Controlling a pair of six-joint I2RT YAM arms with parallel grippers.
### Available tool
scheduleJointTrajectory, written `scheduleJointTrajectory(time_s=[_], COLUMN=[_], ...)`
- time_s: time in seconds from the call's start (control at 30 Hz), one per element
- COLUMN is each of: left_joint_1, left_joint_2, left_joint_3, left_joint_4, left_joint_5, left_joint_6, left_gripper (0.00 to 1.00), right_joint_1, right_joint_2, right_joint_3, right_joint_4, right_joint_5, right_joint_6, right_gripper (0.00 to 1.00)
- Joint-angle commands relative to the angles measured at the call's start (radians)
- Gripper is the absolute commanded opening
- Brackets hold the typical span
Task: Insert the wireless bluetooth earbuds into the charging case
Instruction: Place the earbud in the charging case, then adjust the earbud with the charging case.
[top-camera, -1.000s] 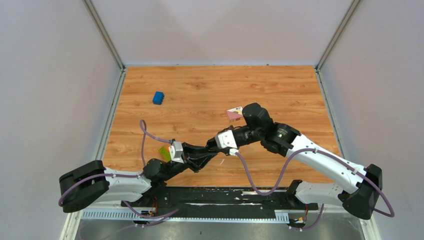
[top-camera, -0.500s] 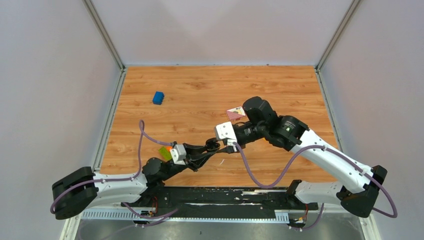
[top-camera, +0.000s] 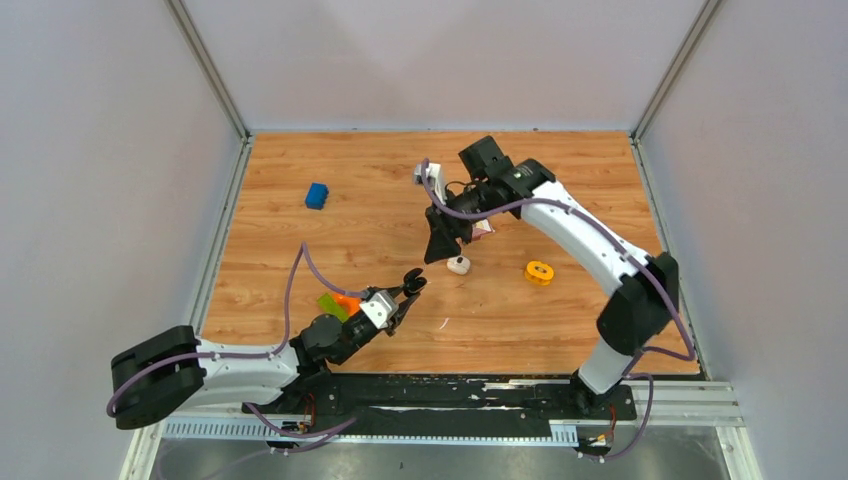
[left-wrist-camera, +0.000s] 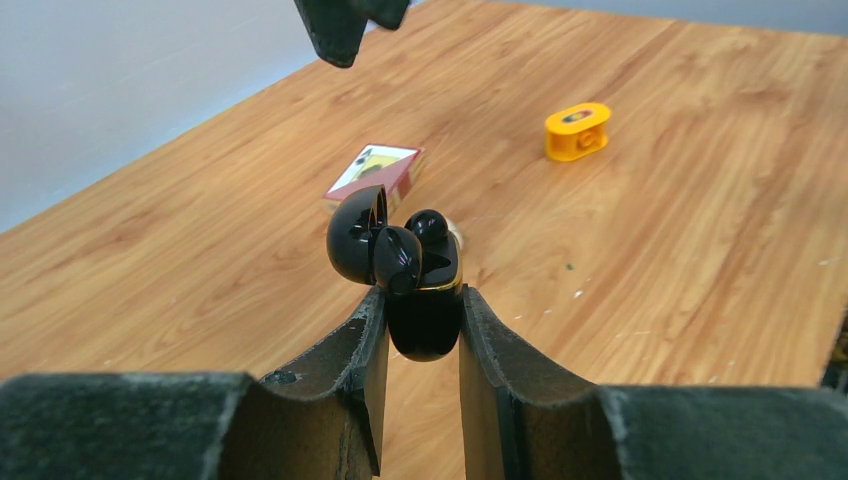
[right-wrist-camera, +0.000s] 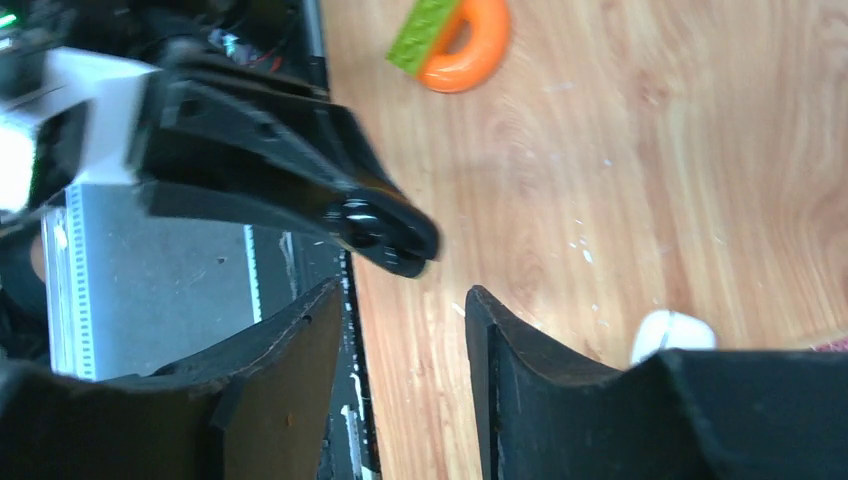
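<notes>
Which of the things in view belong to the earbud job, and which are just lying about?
Job: black case, lid open, in the left gripper; earbuds sitting in it.
Lying about: yellow ring, card box, blue block, orange ring, green piece, white lump.

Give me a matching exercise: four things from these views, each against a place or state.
1. charging case
2. yellow ring
3. blue block
4. right gripper

A. open, holding nothing
B. lies alone on the far left of the table
C. clamped in the left gripper, lid open
D. lies right of the small white object

Pairs: 1-C, 2-D, 3-B, 4-A
</notes>
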Motion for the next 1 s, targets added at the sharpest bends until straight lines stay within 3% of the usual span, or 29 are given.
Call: scheduleJointTrajectory(time_s=[0.0,0.07,0.13,0.2,0.23,0.33,0.37,0.43,0.57,0.7,0.97], left_joint_1=[-0.017,-0.019,-0.02,-0.022,-0.023,-0.022,-0.022,-0.022,-0.022,-0.022,-0.022], left_joint_2=[0.022,0.03,0.037,0.04,0.039,0.042,0.043,0.048,0.059,0.065,0.098], left_joint_3=[0.019,0.016,0.016,0.016,0.015,0.012,0.012,0.01,0.002,0.001,0.003], left_joint_4=[0.049,0.066,0.079,0.085,0.086,0.09,0.091,0.099,0.132,0.139,0.177], left_joint_5=[-0.122,-0.125,-0.139,-0.151,-0.155,-0.157,-0.154,-0.151,-0.149,-0.136,-0.124], left_joint_6=[0.094,0.103,0.11,0.116,0.115,0.109,0.103,0.098,0.089,0.086,0.073], left_gripper=[0.0,0.0,0.0,0.0,0.0,0.0,0.0,0.0,0.0,0.0,0.0], right_joint_1=[-0.043,-0.075,-0.118,-0.138,-0.139,-0.115,-0.092,-0.025,0.072,0.101,0.16], right_joint_2=[0.074,0.105,0.106,0.085,0.085,0.117,0.103,0.075,0.042,0.048,0.105], right_joint_3=[0.212,0.361,0.443,0.432,0.434,0.437,0.394,0.321,0.208,0.175,0.168], right_joint_4=[-0.133,-0.168,-0.114,-0.039,-0.043,-0.093,-0.086,-0.098,-0.136,-0.157,-0.122], right_joint_5=[0.049,0.078,0.08,0.082,0.055,0.013,0.055,0.176,0.273,0.299,0.302], right_joint_6=[-0.052,-0.122,-0.052,0.043,0.064,0.152,0.168,0.168,0.205,0.247,0.315], right_gripper=[0.52,0.62,0.94,0.99,0.97,0.65,0.63,0.62,0.58,0.49,0.49])
